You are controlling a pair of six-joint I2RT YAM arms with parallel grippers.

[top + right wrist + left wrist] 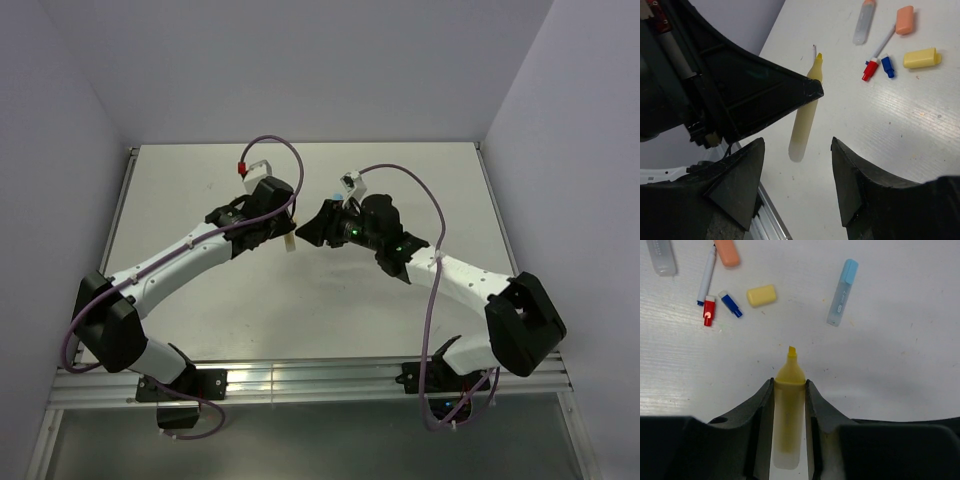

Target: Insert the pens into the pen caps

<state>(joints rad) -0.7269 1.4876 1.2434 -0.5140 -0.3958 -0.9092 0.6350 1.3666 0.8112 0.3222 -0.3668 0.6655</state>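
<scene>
One yellow pen (789, 410) sits clamped in left claw (790, 382), tip out; right claw (797, 142) gapes empty. It should grab yellow cap (761, 295), push on straight.

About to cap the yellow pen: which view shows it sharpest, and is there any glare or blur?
Left wrist: yellow pen sharp, evenly lit, no glare. Right wrist: pen clear, right gripper fingers slightly soft, dark. Top external: pen tiny, barely seen; glare on near rail.
</scene>
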